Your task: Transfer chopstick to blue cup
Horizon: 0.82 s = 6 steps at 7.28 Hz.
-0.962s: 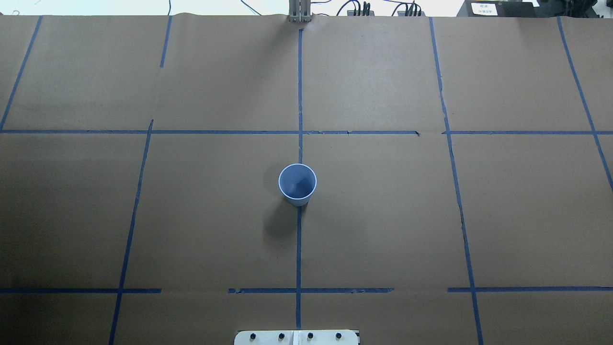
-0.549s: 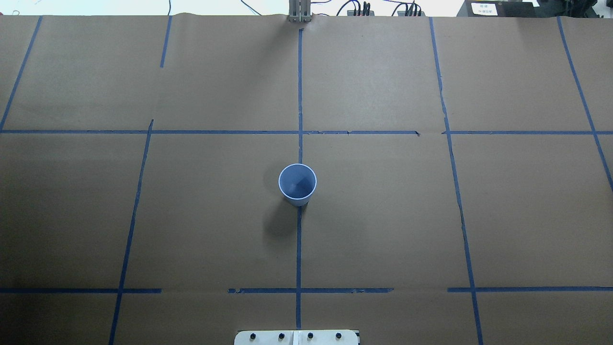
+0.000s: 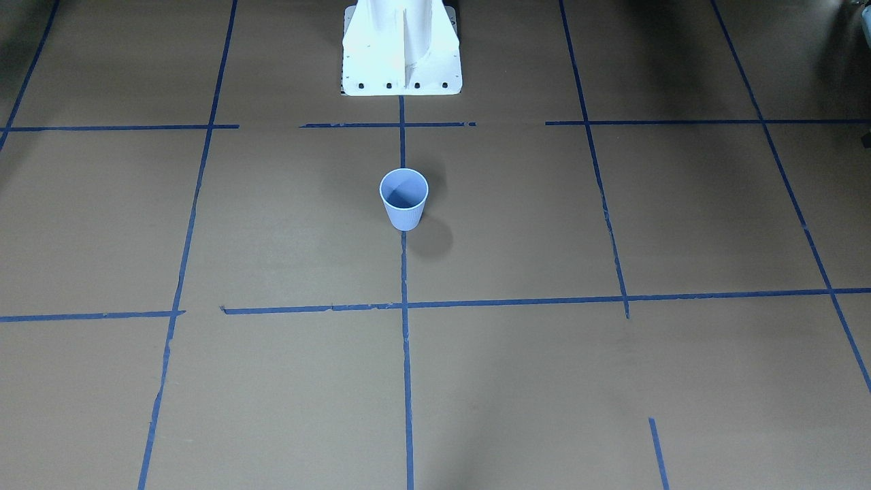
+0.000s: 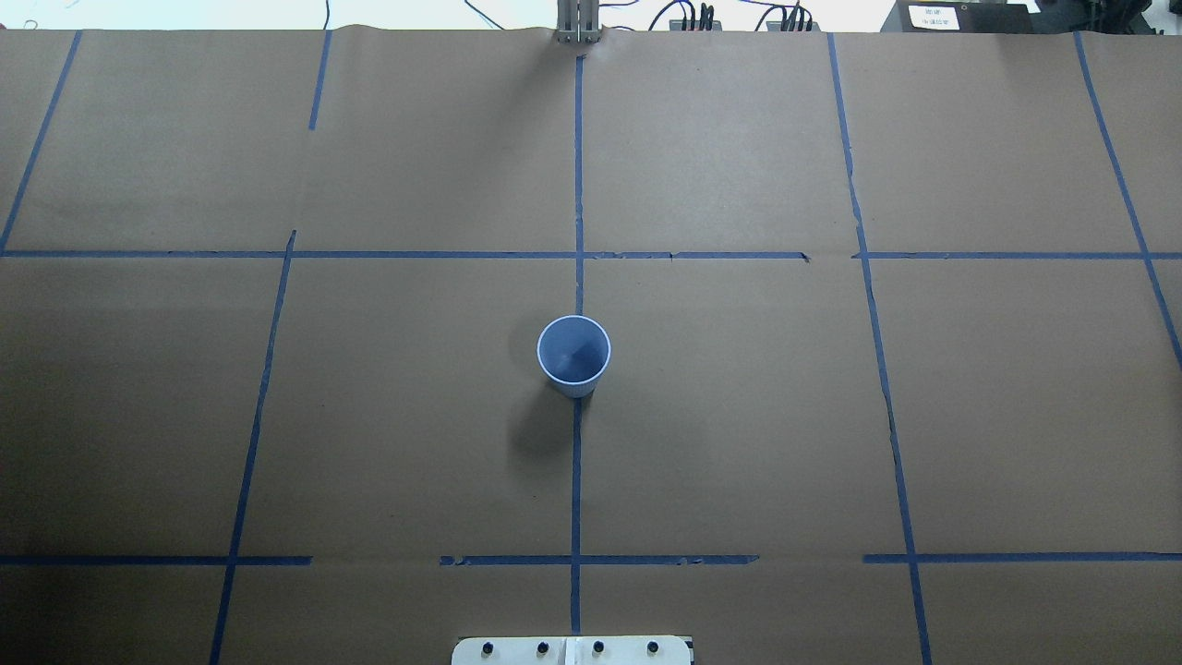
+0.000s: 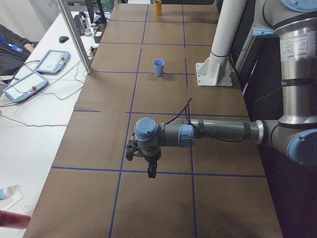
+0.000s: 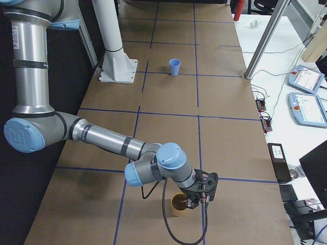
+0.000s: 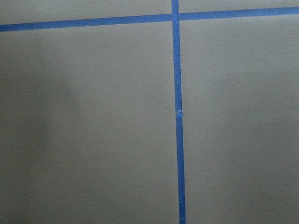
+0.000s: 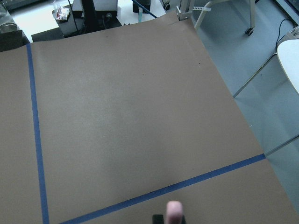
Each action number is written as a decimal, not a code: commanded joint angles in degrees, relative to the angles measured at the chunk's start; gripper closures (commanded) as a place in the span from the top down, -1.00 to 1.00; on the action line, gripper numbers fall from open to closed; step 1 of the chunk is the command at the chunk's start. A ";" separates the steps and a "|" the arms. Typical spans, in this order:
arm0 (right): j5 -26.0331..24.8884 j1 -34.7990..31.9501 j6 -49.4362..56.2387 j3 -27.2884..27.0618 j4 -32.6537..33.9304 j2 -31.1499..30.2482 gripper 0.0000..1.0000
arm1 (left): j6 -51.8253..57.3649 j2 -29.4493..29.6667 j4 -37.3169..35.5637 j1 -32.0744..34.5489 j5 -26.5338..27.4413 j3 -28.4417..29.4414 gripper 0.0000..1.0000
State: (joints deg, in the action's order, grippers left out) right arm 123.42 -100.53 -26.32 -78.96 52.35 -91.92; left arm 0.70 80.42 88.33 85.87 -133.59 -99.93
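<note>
Lifting the chopstick (image 8: 174, 211) at the worktop's (image 4: 739, 443) right end, well apart from the blue cup (image 4: 573, 354).
Right pincer (image 6: 202, 196) is drawing the chopstick out of a tan cup (image 6: 179, 204), with the pink tip showing in its wrist view. It is nearly closed on the stick, and the left pincer is wide open. Blue cup is standing upright mid-worktop on taped brown paper (image 3: 272, 224), and cabled desks (image 5: 29, 114) are flanking.

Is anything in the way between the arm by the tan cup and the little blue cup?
Nothing visible does. In the right-side view, only brown paper and blue tape lines lie between the right gripper, at the tan cup, and the blue cup. The left gripper is at the table's other end.
</note>
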 commanded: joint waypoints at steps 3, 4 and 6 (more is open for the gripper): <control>2.85 -6.59 5.83 -6.43 5.78 0.33 -1.00 | 0.00 0.00 0.00 0.00 0.00 0.00 1.00; 3.66 -6.78 8.01 -11.16 12.62 0.60 -1.00 | 0.00 0.00 0.00 0.00 0.00 0.00 1.00; 3.84 -2.68 8.48 -20.14 21.89 0.69 -1.00 | 0.00 0.00 0.00 0.00 -0.09 0.00 1.00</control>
State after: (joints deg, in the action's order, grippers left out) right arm 126.95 -105.91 -18.27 -93.85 69.21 -91.26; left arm 0.70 80.45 88.33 85.87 -133.61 -99.93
